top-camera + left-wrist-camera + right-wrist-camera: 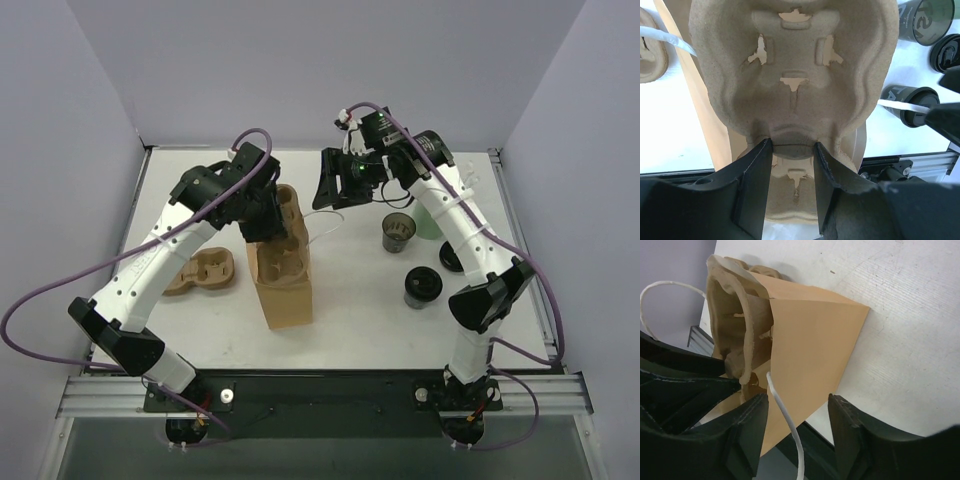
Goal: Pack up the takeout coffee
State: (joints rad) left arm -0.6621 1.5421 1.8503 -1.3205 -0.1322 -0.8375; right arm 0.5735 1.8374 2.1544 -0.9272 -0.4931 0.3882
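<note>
we see left end effector [792, 146] clamped on tray [795, 60], holding it upright in the bag [815, 345] mouth, we guess to seat it first | right end effector [797, 401] apart, handle [785, 425] in the gap, likely to steady the bag | coffee [423, 287] lidded on bench [350, 310], well right of bag, not packed yet

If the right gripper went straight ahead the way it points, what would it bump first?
Probably the white handle of the paper bag, hanging right between the right gripper's jaws. The bag itself sits just behind, though depth is unclear.
</note>
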